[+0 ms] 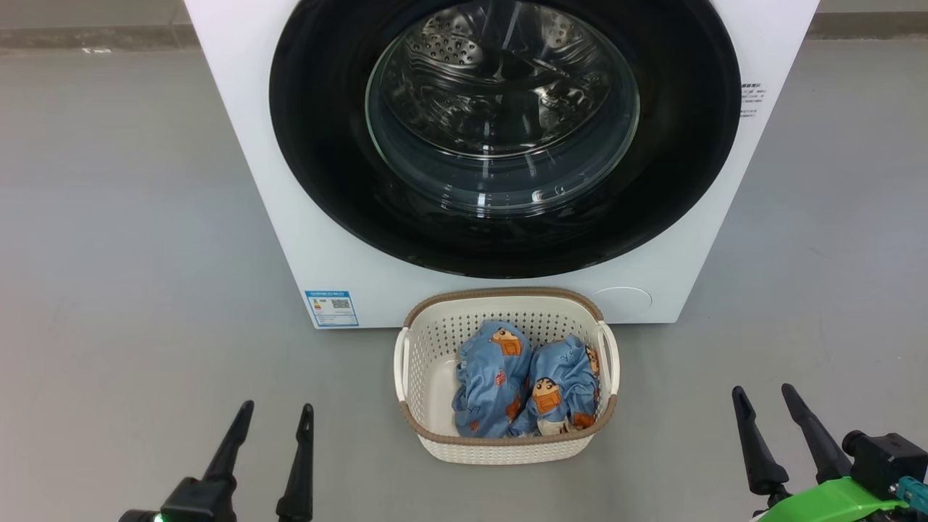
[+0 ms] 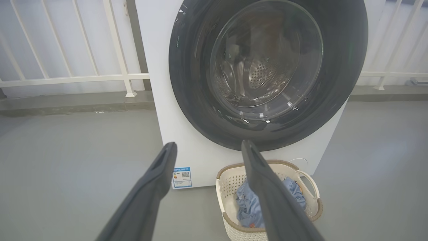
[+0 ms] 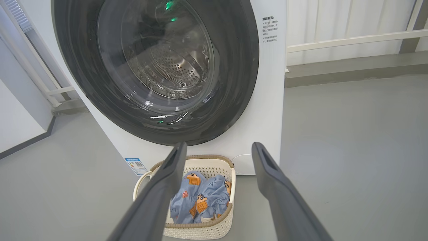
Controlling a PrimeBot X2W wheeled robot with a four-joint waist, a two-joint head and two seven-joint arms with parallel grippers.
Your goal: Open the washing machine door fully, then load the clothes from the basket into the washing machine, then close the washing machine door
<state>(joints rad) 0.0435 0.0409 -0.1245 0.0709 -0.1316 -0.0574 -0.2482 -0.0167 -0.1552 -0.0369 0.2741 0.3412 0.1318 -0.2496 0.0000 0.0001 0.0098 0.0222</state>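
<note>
The white washing machine (image 1: 239, 109) stands ahead with its round black-rimmed door (image 1: 326, 167) shut against the front; the steel drum shows through the glass. On the floor in front sits the cream basket (image 1: 428, 341) holding two bundles of light blue cartoon-print clothes (image 1: 525, 380). My left gripper (image 1: 278, 409) is open at the lower left, well short of the basket. My right gripper (image 1: 763, 391) is open at the lower right, also apart from it. The left wrist view shows the door (image 2: 187, 83), basket (image 2: 230, 180) and clothes (image 2: 247, 206); the right wrist view shows door (image 3: 234, 67), basket (image 3: 214, 231), clothes (image 3: 200, 201).
Grey floor (image 1: 130, 254) spreads on both sides of the washing machine. A blue label sticker (image 1: 331, 308) is at the machine's lower left. White railings (image 2: 67, 78) run behind the machine along a raised kerb.
</note>
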